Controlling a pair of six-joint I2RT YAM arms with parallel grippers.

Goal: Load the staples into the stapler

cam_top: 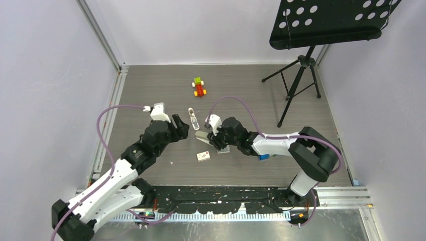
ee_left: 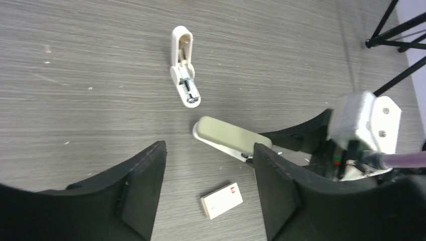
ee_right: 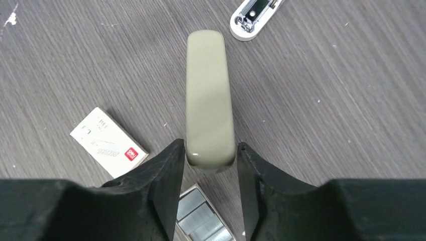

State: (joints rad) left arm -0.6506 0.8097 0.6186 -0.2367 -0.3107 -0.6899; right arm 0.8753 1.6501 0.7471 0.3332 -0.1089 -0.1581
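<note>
The right tool [ee_right: 210,146], low over the surface [ee_right: 326,100], is partly open around 1 end of the stapler [ee_right: 208,100]; the left tool [ee_left: 210,150] hovers wide apart, empty. The carton [ee_right: 108,140] is closed; staples [ee_right: 200,217] lie outside it.

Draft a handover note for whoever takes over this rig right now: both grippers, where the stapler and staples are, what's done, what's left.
Left gripper: open, empty, beside the stapler.
Right gripper: partly open around the stapler's rear end; the stapler looks closed.
Staples: silvery strips lying exposed under the right gripper; their white carton lies close by.
Done: right gripper brought to the stapler.
Left: open it, load a strip, close it.
</note>
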